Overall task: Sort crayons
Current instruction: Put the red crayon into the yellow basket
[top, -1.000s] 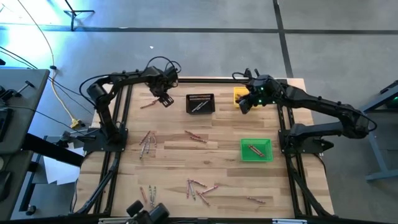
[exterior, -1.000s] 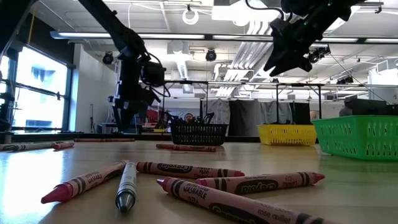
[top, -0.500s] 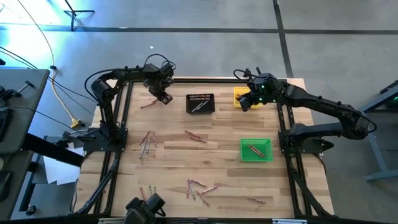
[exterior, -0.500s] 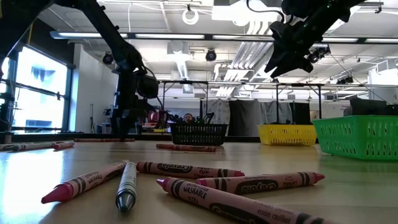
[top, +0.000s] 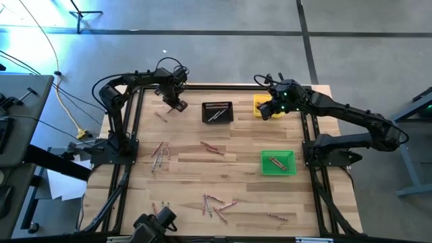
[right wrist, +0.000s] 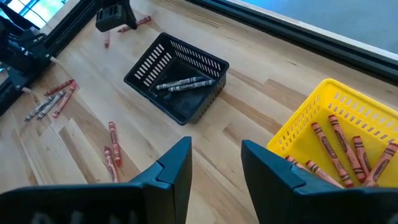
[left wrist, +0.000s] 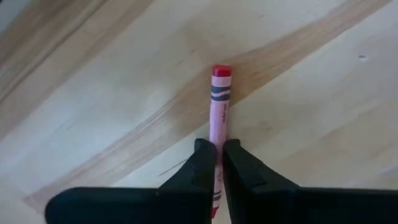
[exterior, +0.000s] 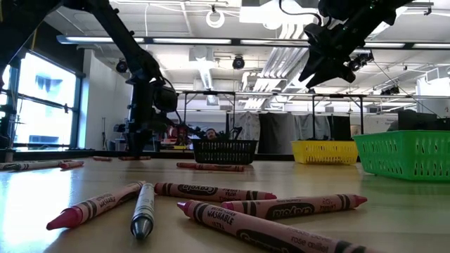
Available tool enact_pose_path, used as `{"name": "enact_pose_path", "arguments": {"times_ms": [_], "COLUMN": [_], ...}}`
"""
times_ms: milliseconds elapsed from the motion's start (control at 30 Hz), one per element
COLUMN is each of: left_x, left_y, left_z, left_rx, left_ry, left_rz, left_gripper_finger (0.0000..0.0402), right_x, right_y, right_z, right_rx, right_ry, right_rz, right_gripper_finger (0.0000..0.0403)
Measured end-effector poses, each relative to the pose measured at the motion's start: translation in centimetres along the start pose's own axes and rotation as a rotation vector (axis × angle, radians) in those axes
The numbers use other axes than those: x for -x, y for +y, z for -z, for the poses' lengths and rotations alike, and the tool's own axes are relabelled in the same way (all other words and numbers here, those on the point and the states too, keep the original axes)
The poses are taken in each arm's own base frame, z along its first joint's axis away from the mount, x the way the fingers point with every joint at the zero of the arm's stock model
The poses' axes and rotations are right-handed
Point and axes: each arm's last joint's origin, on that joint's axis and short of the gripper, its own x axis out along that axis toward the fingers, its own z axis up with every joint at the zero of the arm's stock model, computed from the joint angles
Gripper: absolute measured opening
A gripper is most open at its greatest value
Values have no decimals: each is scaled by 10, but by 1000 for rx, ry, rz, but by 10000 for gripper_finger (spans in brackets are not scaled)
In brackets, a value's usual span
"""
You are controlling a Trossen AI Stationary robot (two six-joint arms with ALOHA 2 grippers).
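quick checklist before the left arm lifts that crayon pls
1. Left gripper closed on the red crayon: ok, the fingers pinch its lower end in the left wrist view.
2. Crayon straight in the grip: ok, it runs forward in line with the fingers.
3. Crayon still flat on the table: ok, it has not lifted.
4. Room around the pick: ok, no other crayon lies beside it in the left wrist view.
5. Right gripper out of the way: ok, it hangs open over the yellow bin, apart from the left arm.
6. Black bin reachable: ok, it stands beside the left gripper with a few grey crayons inside.
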Motion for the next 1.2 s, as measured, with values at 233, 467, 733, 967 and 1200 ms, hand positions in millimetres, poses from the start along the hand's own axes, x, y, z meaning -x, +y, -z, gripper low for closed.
{"name": "enact_pose_path", "arguments": {"times_ms": [233,467,733,967,1200], "left_x": [12,48,102,162,201], "left_y": [-1,-1,-29,-89,-136], "left_z": [-10,-36,-58,-76,-86], "left_rx": [8,27,-32,-203,-171], "left_ry": [-18,-167,-334,-640,-984], "left_rz": [-9,38,227,368,562], "left_gripper_finger": [3,1,1,1,1], "right_x": [0,1,2,4,7], "right_y": [0,-10,-23,-31,-23], "right_z": [0,-3,-8,-13,-33], "right_rx": [22,-5,-20,-90,-61], "right_ry": [0,-1,-18,-45,-222], "right_rz": [0,45,87,80,-92], "right_gripper_finger": [126,126,126,126,126]}}
